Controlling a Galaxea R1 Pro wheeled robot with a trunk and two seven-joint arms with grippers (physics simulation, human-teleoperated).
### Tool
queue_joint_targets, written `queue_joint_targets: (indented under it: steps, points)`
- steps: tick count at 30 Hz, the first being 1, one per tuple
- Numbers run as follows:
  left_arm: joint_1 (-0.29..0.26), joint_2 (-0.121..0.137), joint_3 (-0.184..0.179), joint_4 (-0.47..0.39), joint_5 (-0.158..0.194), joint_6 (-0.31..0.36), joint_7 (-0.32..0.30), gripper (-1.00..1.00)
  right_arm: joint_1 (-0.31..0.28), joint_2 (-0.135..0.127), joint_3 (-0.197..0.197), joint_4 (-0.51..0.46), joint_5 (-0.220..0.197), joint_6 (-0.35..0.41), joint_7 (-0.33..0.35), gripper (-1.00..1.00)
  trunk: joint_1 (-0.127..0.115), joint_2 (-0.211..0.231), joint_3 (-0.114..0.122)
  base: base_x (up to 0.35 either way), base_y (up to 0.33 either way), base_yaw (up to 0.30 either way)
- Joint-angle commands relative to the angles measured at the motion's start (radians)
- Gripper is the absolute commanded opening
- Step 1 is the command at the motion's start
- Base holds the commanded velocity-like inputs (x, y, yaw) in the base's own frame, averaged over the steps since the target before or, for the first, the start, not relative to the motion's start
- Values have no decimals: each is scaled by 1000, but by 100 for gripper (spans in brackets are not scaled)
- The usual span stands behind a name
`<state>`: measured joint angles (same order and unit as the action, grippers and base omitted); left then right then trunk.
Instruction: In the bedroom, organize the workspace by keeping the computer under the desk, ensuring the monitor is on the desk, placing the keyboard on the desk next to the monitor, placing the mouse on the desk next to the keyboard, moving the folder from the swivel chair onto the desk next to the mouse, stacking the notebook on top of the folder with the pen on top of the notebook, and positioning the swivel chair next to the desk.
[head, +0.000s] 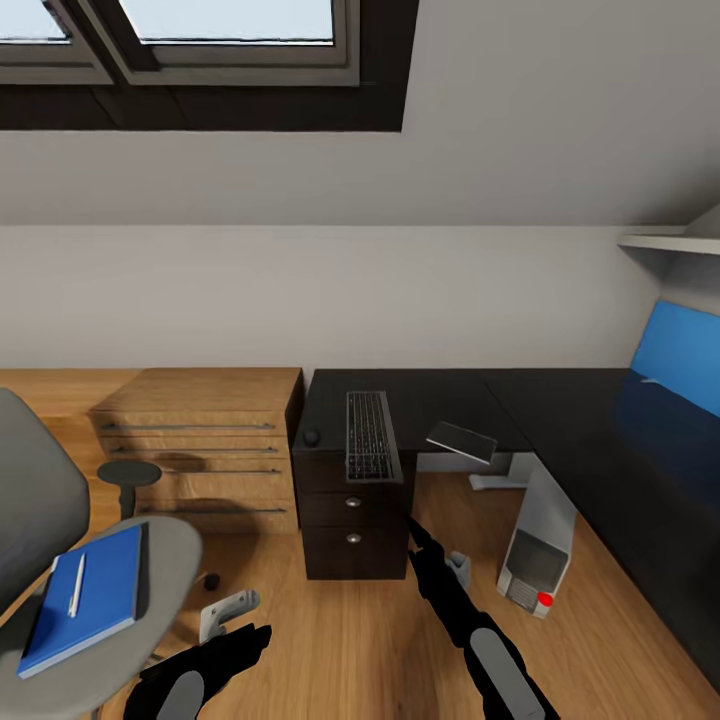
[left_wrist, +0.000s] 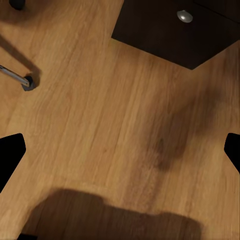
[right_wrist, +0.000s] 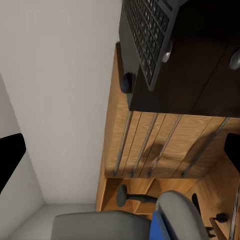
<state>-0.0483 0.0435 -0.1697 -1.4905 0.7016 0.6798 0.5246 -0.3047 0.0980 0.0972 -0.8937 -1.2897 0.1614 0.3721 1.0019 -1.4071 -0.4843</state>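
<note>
The keyboard (head: 370, 436) and mouse (head: 312, 437) are seen mid-frame on the worktop (head: 440, 395); the left hand (left_wrist: 120, 150) is spread wide, as is the right hand (right_wrist: 120, 152).

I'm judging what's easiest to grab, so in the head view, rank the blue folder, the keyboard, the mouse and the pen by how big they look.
1. folder, though it lies nearer the camera, so its lead is unsure
2. keyboard
3. pen
4. mouse

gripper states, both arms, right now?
Left gripper: open, empty, wood floor below it.
Right gripper: open, empty, aimed toward the keyboard end of the desk.
</note>
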Motion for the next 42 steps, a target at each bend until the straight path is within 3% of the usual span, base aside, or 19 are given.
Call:
queue_joint_targets:
  steps: [1, 6, 10, 14, 42]
  points:
    - [-1, 1, -2, -6, 10, 0, 10, 100, -1, 0, -1, 0, -11, 5, 2, 100, 4, -8, -4, 0, 0, 0]
    - [0, 1, -5, -75, 10, -2, 8, 100, -1, 3, -2, -7, -14, 4, 3, 100, 15, -29, -14, 0, 0, 0]
    - [22, 4, -38, -115, 9, -25, 2, 100, 0, 4, -2, -14, -16, 4, 4, 100, 15, -29, -14, 0, 0, 0]
    - [33, 6, -63, -127, 9, -76, 6, 100, 0, 2, -2, -17, -16, 4, 7, 100, 31, -57, -26, 0, 0, 0]
    - [34, 6, -67, -125, 10, -83, 9, 100, 1, 0, 0, -10, -2, 3, -1, 100, 138, -253, -114, 0, 0, 0]
